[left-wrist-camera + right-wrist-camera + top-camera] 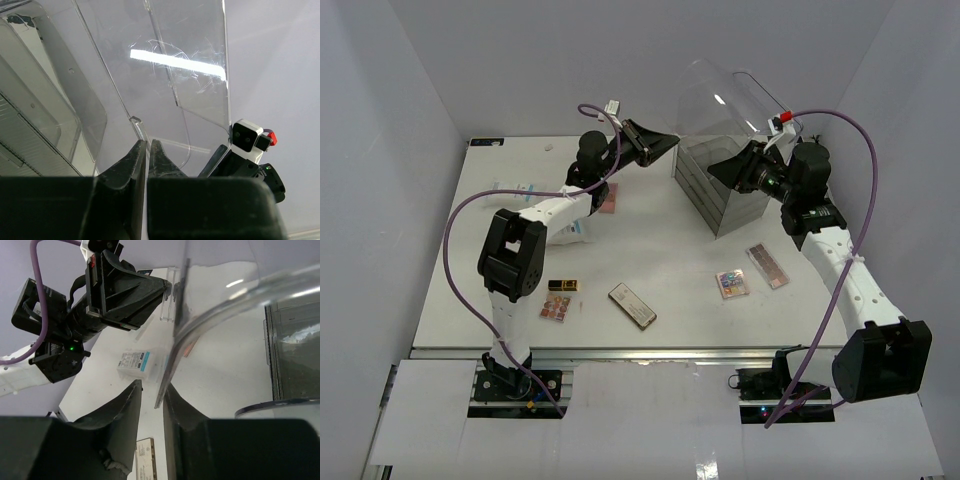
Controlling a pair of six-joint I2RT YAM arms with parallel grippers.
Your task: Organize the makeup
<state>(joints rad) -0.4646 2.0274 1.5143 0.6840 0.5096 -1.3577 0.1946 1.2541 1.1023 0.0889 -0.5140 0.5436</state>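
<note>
While the left gripper [670, 139] pinches the clear lid [720, 95] and the right gripper [717, 168] straddles its edge, perhaps not yet clamped, the makeup [632, 306] lies unsorted on the table [670, 250].

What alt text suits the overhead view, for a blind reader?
A clear lid stands raised over a drawer box at the table's back; the robot's left gripper pinches its edge, the right gripper straddles it. Palettes and a lipstick lie scattered in front.
</note>
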